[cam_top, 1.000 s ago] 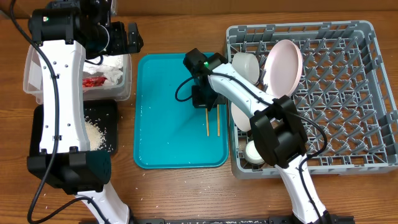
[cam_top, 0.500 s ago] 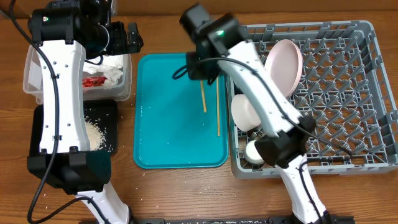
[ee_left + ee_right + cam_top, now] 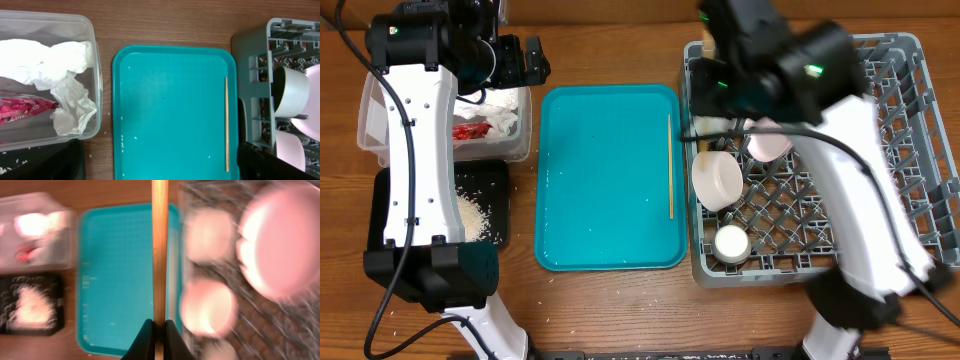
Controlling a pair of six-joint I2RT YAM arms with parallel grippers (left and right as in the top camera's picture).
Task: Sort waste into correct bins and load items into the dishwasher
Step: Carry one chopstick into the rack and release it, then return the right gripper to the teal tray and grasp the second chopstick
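My right gripper [image 3: 159,330] is shut on one wooden chopstick [image 3: 159,255] and holds it in the air; the view is blurred by motion. In the overhead view the right arm [image 3: 790,65] is over the back left of the grey dish rack [image 3: 910,200]. The other chopstick [image 3: 670,165] lies on the teal tray [image 3: 605,200] along its right side. My left gripper [image 3: 160,170] is open and empty, high above the teal tray's left part. The white napkin [image 3: 50,65] and red wrapper [image 3: 25,110] lie in the clear tub [image 3: 95,75]. Rice [image 3: 470,212] lies in the black tray [image 3: 498,180].
The rack holds a white bowl [image 3: 717,180], a small white cup [image 3: 731,242] and a pink plate [image 3: 770,145], all in its left part. A few rice grains lie on the teal tray and on the wooden table [image 3: 620,310].
My right gripper has lifted one chopstick off the teal tray and swung up and right over the rack. The other chopstick stays on the tray. The left arm has not moved.
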